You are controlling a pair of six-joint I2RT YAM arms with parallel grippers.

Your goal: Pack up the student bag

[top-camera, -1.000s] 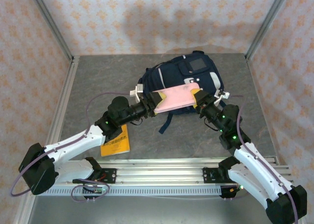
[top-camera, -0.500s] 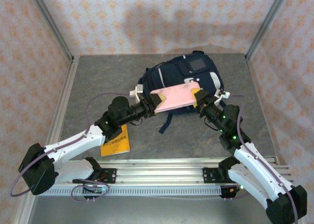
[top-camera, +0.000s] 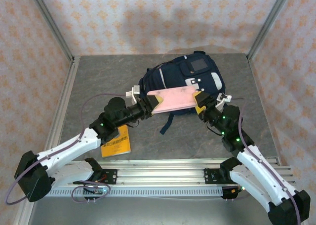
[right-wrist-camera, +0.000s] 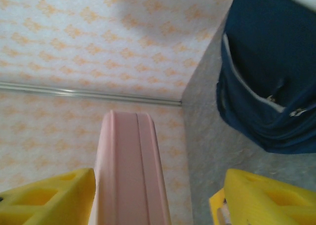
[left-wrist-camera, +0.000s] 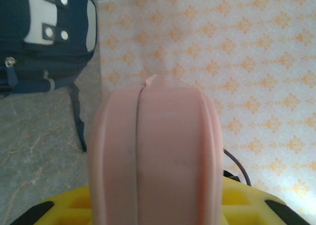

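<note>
Top view: the student bag [top-camera: 190,73] lies flat on the tabletop [top-camera: 101,82] toward 12 to 1 o'clock, grey patch up, dark straps trailing toward 6.

A pink pencil case hangs level over the bag's 6 o'clock edge, between the two arms.

My left gripper [top-camera: 154,102] has the pencil case's 9 o'clock end. In the left wrist view the pink side fills the space between the yellow fingers [left-wrist-camera: 59,207], so I read them as clamped on it.

My right gripper [top-camera: 199,97] is at the 3 o'clock end. In the right wrist view its fingers [right-wrist-camera: 54,195] stand apart; the pencil case sits beside one finger, with a clear gap to the other.

A yellow booklet [top-camera: 116,142] lies on the tabletop at about 7 o'clock, under the left arm.
</note>
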